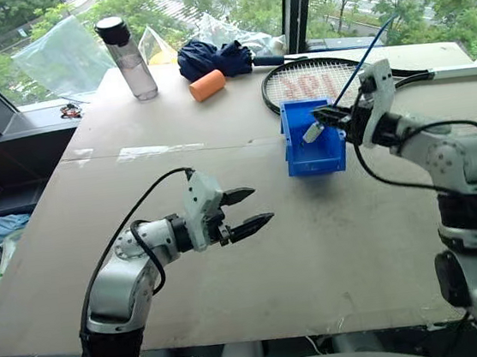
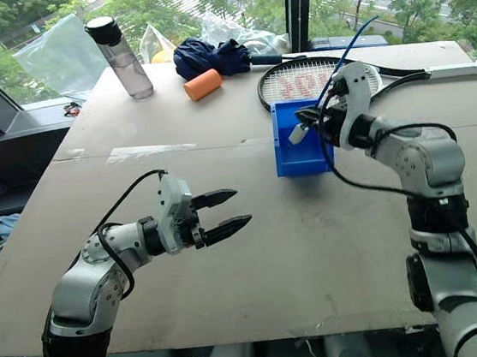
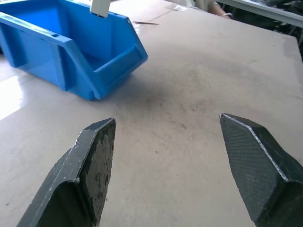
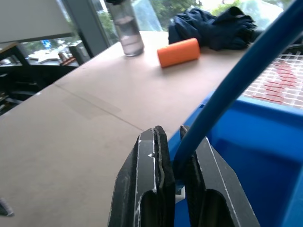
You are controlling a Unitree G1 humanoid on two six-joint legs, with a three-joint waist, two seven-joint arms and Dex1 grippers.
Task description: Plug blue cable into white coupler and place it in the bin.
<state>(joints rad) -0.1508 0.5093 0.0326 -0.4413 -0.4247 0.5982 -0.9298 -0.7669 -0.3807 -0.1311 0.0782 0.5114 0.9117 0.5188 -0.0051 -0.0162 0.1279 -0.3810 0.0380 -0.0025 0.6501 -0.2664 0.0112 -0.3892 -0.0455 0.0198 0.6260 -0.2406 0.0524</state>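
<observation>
Right gripper [image 1: 328,116] clamped on blue cable [image 1: 363,59], white coupler [image 1: 312,131] dangling directly over bin [image 1: 315,168] at centre right, cable slanting up-right; left gripper [image 1: 247,211] open, empty, lower left.

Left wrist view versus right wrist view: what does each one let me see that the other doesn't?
The left wrist view alone has the left gripper, jaws apart over bare table, and the white coupler hanging above the bin. The right wrist view alone has the right gripper shut on the blue cable, a bottle, an orange roll and a folded umbrella. Both show the bin and table.
</observation>
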